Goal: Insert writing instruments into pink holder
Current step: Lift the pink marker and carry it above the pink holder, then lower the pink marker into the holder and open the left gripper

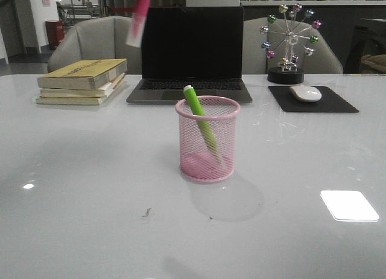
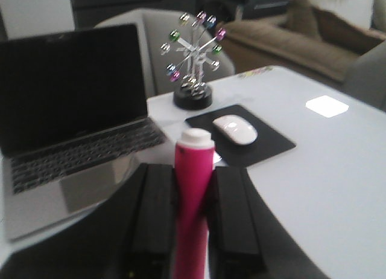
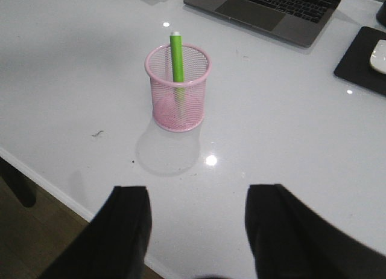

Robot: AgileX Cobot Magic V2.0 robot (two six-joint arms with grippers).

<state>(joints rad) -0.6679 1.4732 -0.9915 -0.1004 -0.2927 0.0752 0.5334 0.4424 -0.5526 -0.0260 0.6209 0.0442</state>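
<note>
I see the pink cup [image 1: 207,140] standing upright on the white table [image 1: 78,188], in front of the laptop [image 1: 192,52]. The green marker [image 1: 201,124] leans inside it, whitish end poking above the rim. My left gripper [image 2: 193,221] has its fingers [image 2: 158,212] closed on the pink marker [image 2: 192,200], whitish cap pointing away from the wrist; in the front view that marker [image 1: 139,16] hangs blurred high above the table, left of the cup and tilted. My right gripper [image 3: 196,230] hovers with fingers spread apart, holding nothing, the cup well beyond them. A mouse [image 1: 306,93] lies on its pad [image 1: 338,104] to the right.
</note>
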